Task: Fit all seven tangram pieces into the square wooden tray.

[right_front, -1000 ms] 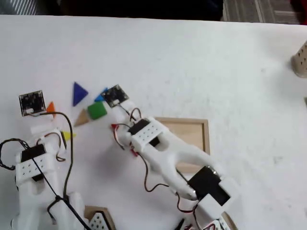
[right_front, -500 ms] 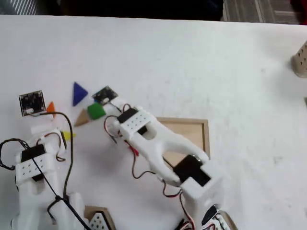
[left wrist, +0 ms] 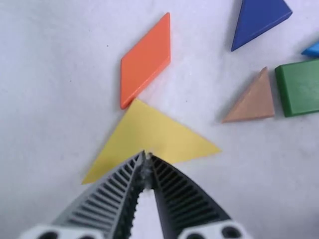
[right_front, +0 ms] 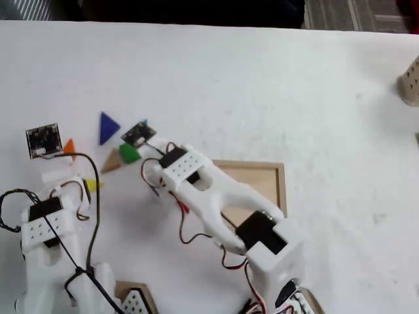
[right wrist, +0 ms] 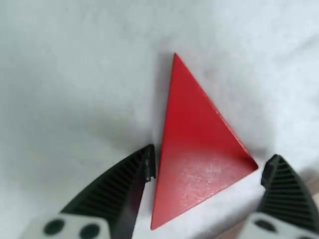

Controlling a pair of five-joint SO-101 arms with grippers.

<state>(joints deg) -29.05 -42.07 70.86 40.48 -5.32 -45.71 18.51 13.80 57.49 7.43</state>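
My right gripper (right wrist: 209,169) is open, one finger on each side of a red triangle (right wrist: 199,149) that lies flat on the white table. In the high view the right arm (right_front: 196,183) stretches from the wooden tray (right_front: 280,180) toward the loose pieces and covers the red triangle. My left gripper (left wrist: 146,163) is shut, its tips over the edge of a yellow triangle (left wrist: 149,139). Beyond it lie an orange parallelogram (left wrist: 146,59), a blue triangle (left wrist: 259,20), a tan triangle (left wrist: 254,99) and a green square (left wrist: 299,87). The left arm (right_front: 44,222) stands at the table's near left.
The pieces cluster left of the tray: blue triangle (right_front: 108,127), green square (right_front: 129,153), tan triangle (right_front: 112,160), orange piece (right_front: 69,146), yellow piece (right_front: 91,185). A pale perforated block (right_front: 409,82) stands at the right edge. A wooden piece (right_front: 141,288) lies at the near edge.
The right arm has swung left from the tray toward the pieces; its wrist board now sits over part of the green square. The left arm has not moved.
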